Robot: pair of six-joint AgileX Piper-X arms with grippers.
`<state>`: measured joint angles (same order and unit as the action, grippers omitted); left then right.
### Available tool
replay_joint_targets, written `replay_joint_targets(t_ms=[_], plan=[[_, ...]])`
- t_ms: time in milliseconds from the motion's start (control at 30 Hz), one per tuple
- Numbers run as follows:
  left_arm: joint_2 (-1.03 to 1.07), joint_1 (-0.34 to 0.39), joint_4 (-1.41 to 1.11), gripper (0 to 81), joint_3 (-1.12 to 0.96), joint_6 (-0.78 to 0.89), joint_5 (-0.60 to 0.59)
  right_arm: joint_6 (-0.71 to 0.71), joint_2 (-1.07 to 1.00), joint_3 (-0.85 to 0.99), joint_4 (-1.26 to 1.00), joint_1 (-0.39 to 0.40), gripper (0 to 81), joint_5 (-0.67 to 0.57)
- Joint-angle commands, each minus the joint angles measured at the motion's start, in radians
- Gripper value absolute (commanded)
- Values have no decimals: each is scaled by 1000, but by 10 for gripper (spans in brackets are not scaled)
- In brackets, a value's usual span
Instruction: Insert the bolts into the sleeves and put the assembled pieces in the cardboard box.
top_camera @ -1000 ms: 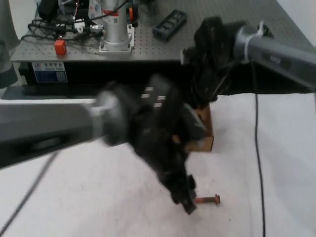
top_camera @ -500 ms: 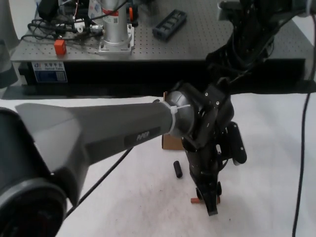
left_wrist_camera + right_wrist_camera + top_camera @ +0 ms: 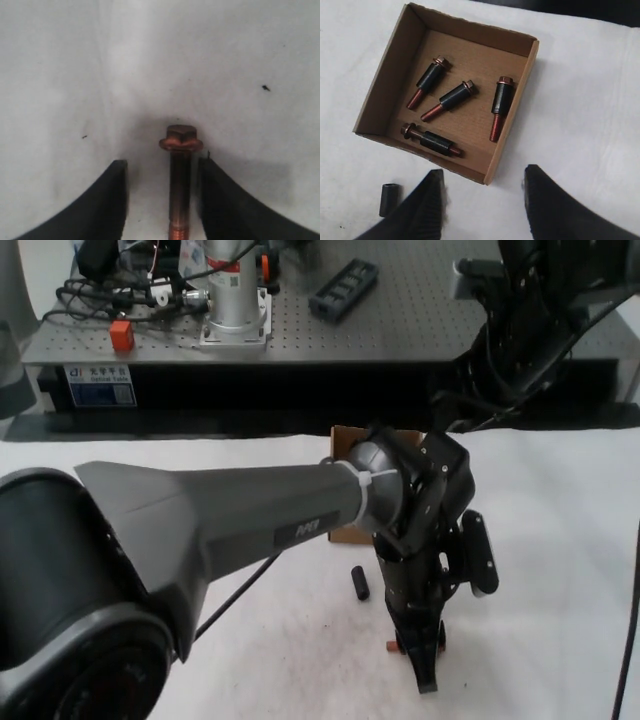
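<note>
**High view:** The left pincer (image 3: 425, 665) points down at the white bench (image 3: 560, 620). Its tip is at a copper-coloured hex-head metal bolt (image 3: 392, 646), of which a short end shows. A short black cylindrical sleeve (image 3: 360, 583) lies at 10 o'clock from the bolt, apart from it. The sleeve is at 6 o'clock from the brown cardboard box (image 3: 352, 440), which the left arm partly hides. The right arm (image 3: 520, 330) hangs at 1 o'clock from the box.

**Left wrist view:** The left pincer (image 3: 162, 162) is open and grips nothing. The bolt (image 3: 180, 170) lies on the bench between the two fingers (image 3: 107, 205), lengthwise along them. There is a gap on either side, and its head sits just past the tips.

**Right wrist view:** The right pincer (image 3: 484, 172) is wide open and empty above the bench. The cardboard box (image 3: 385, 85) lies beyond its tips and holds four assembled pieces (image 3: 452, 97), bolts inside black sleeves. The loose sleeve (image 3: 390, 199) lies outside the box, just beside one finger (image 3: 427, 210).
</note>
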<state>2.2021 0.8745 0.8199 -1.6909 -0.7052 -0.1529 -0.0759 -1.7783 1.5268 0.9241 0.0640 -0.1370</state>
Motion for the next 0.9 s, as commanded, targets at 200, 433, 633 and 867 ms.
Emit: replay_joint_targets(t_ms=[200,433,633,867], plan=[[21,17,10,60,-9,4,0,-13,40,-1,4,-3,358,-29],[-41,11,53,7,-6,312,126,-13,113,-58,5,-3,358,-105],[-297,-102,66,7,218,513,148,16,126,-151,24,23,358,-101],[-719,-249,-260,7,668,682,153,65,52,-220,-76,202,358,-9]])
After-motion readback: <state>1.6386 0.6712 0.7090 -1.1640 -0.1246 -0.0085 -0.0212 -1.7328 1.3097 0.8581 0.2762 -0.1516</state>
